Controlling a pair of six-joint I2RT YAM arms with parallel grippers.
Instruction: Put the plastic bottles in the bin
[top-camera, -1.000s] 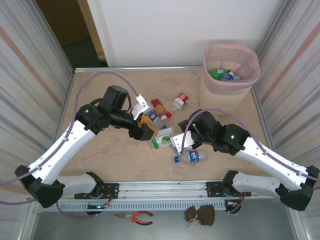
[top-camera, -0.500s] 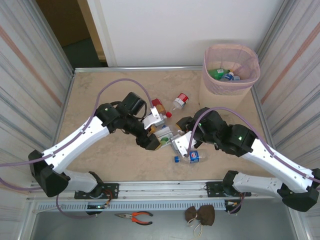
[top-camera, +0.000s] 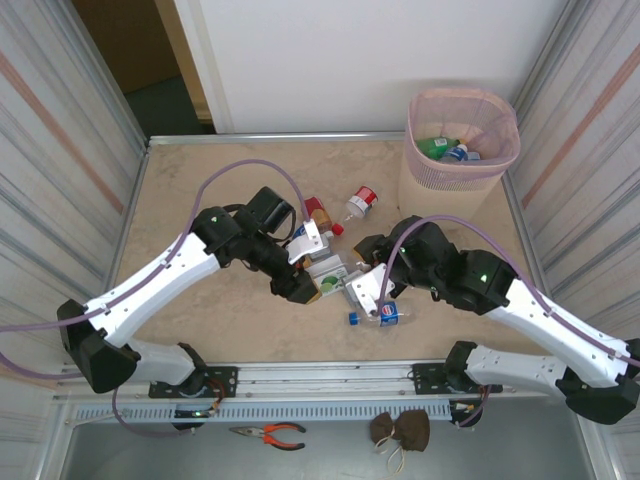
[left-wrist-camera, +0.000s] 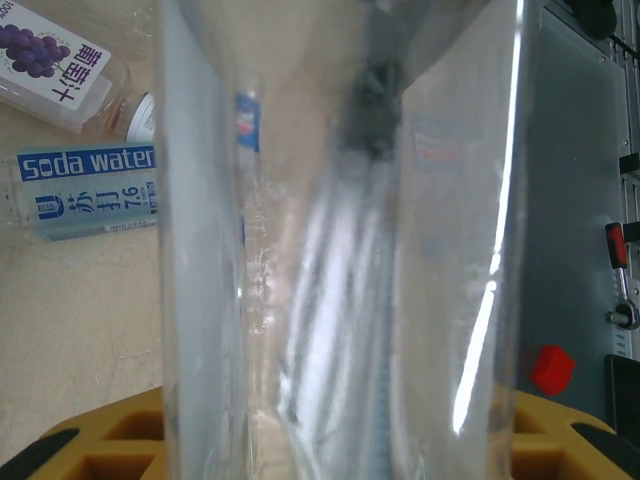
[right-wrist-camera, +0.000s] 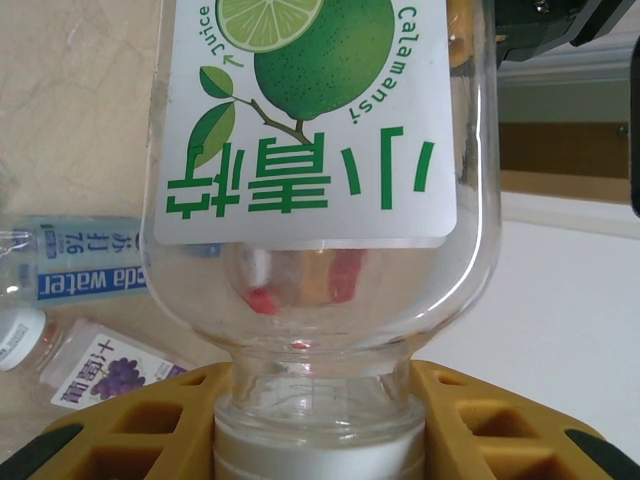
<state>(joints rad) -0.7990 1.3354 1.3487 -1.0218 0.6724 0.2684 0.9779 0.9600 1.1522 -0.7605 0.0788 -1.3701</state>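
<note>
**Both grippers are on bottles mid-desk, a couple already in the bin**

Your right gripper (right-wrist-camera: 320, 432) is clamped on the neck of the lime juice bottle (right-wrist-camera: 318, 150). The neck sits snug between the two yellow pads (right-wrist-camera: 120, 440). From the top camera, that bottle is in the middle of the desk (top-camera: 200, 190), right between your two arms.

Your left gripper (top-camera: 310, 284) comes in from the other side and has a clear bottle (left-wrist-camera: 330, 300) between its fingers (left-wrist-camera: 90, 452). The bottle fills the whole gap and touches the yellow on both sides, so I'd call that grasped. I can't tell if it's the far end of the lime juice bottle or a different one, since the wrist view is way too close.

The loose bottles around them:
- A Pepsi bottle (top-camera: 387, 313) lies on its side just on the near side of your right gripper, with its blue cap pointing left.
- A grape-label bottle (left-wrist-camera: 55, 65) lies right next to a soda water bottle, also on its side.
- An orange-brown bottle (top-camera: 319, 216) sits just past your left gripper.
- A red-capped bottle (top-camera: 360, 203) lies a bit further right of that one.

The bin (top-camera: 440, 185) stands in the far right corner of the desk, well apart from the pile. Inside it you can see a green bottle (top-camera: 435, 147) and a blue-capped bottle (top-camera: 458, 153) side by side.

On the grey ledge in front of the arm bases there's a pair of red-handled pliers (top-camera: 268, 433) and a small brown pouch (top-camera: 400, 430).
</note>
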